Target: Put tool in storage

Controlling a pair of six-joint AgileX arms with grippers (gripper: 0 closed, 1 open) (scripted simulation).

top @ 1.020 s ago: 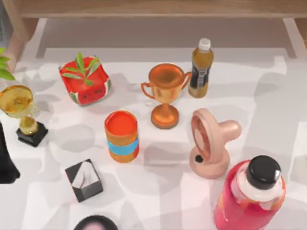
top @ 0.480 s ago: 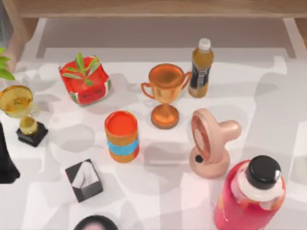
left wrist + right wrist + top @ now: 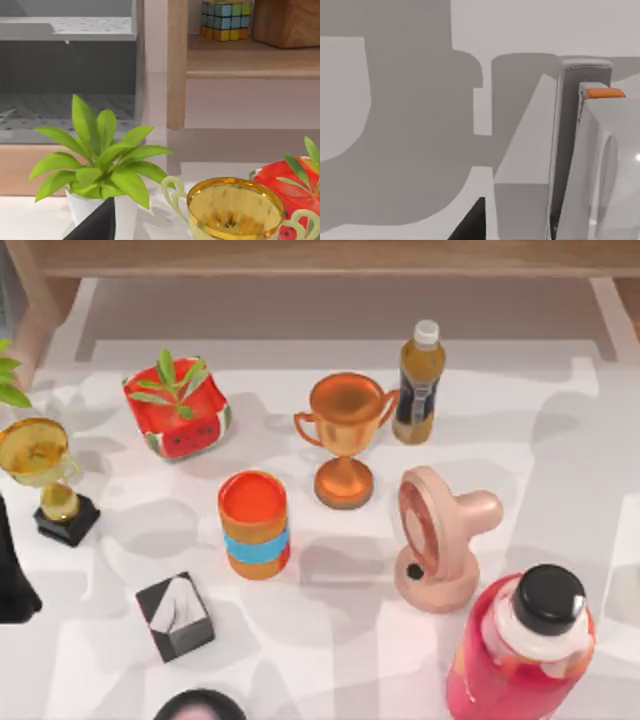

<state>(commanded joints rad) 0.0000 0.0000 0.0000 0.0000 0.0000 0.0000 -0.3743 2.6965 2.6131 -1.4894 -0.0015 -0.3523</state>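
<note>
The tool (image 3: 576,150), a slim, flat white-and-grey bar with a small orange tab near one end, lies on the white table in the right wrist view. A dark part of my right gripper (image 3: 470,224) shows close to it, apart from it. The storage is a wooden shelf unit (image 3: 320,256) along the table's far edge; the left wrist view shows its shelf board (image 3: 250,62) and a grey perforated compartment (image 3: 67,107). My left arm (image 3: 12,575) is parked at the table's left edge, and a dark part of its gripper (image 3: 95,225) sits near a potted plant.
On the table stand an amber bottle (image 3: 418,382), copper trophy (image 3: 344,438), orange can (image 3: 254,525), pink ring fan (image 3: 436,538), red bottle (image 3: 525,650), watermelon planter (image 3: 177,407), gold cup (image 3: 42,475) and black box (image 3: 175,616). A colour cube (image 3: 225,20) sits on the shelf.
</note>
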